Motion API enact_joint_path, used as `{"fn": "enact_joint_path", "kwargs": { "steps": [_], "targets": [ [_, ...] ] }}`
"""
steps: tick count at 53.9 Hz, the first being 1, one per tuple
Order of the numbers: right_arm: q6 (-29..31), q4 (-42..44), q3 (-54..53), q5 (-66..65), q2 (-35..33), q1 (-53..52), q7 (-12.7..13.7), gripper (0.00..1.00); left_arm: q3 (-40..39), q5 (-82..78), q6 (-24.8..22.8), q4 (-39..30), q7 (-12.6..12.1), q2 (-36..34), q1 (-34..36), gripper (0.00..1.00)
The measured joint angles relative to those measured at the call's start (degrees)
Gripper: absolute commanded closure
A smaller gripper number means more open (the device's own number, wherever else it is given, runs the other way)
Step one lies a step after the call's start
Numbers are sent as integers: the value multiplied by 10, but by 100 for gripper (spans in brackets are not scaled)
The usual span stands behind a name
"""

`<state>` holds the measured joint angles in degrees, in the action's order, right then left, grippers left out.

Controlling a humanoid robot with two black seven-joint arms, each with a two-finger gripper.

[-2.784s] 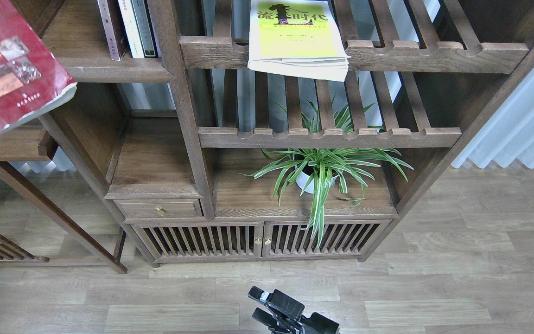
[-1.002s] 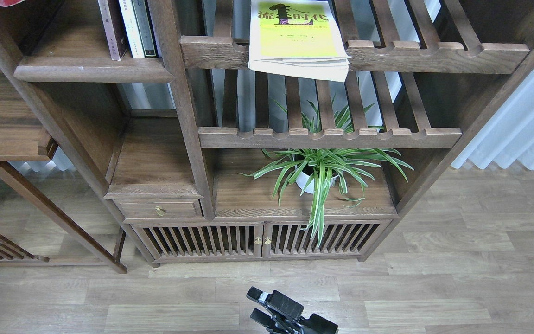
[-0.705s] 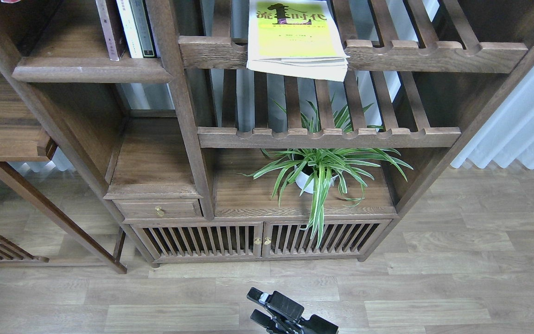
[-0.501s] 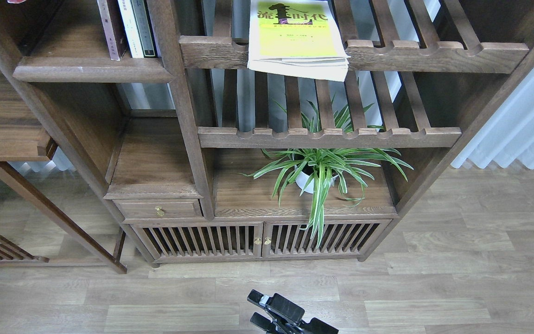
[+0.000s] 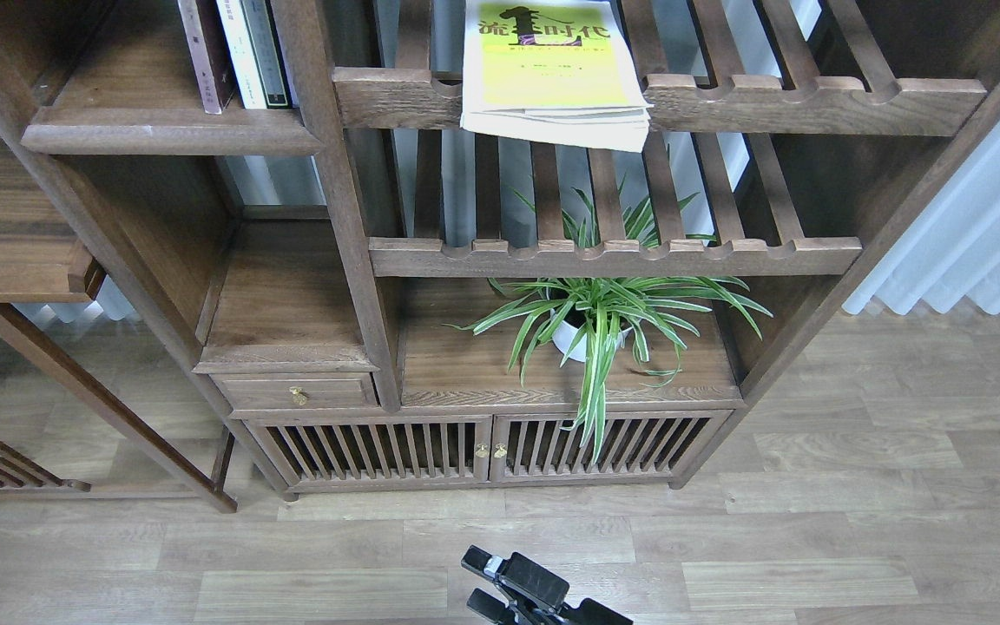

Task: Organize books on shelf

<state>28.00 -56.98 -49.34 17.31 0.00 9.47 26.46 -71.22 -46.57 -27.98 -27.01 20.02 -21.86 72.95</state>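
The yellow-green book with a black figure lies flat on the upper slatted rack, its front edge overhanging the rail. The shelf, a solid dark-brown board with a rounded front edge, is at the upper left. A dark maroon book stands upright at its right end. The bright red book is out of view. My right gripper is low at the bottom edge above the floor, open and empty. My left gripper is out of view.
Thin white and dark-green volumes stand right of the maroon book, against the post. A potted spider plant sits on the cabinet top below a second slatted rack. A curtain hangs at the right.
The red book, held high at the left, rose out of view at the top left; its last red sliver is gone. My right gripper has stayed about where it was at the bottom edge.
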Motion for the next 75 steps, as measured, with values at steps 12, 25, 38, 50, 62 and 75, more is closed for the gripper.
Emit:
{"fn": "enact_joint_path", "kwargs": {
  "steps": [12,25,38,50,62,75],
  "targets": [
    [0,-3,2,0,0,1,0,1,20,0,0,14,7,18,14,97],
    [0,-3,2,0,0,3,0,1,49,-8,0,14,30,22,25,97],
    [0,-4,2,1,0,4,1,1,54,-32,0,11,46,23,25,97],
    [0,-11,2,2,0,13,1,1,55,-33,0,11,61,21,20,89],
    [0,-11,2,3,0,14,1,1,57,-33,0,11,62,22,18,68],
    [0,-12,2,3,0,16,1,1,59,-32,0,9,61,23,17,59]
  ]
}}
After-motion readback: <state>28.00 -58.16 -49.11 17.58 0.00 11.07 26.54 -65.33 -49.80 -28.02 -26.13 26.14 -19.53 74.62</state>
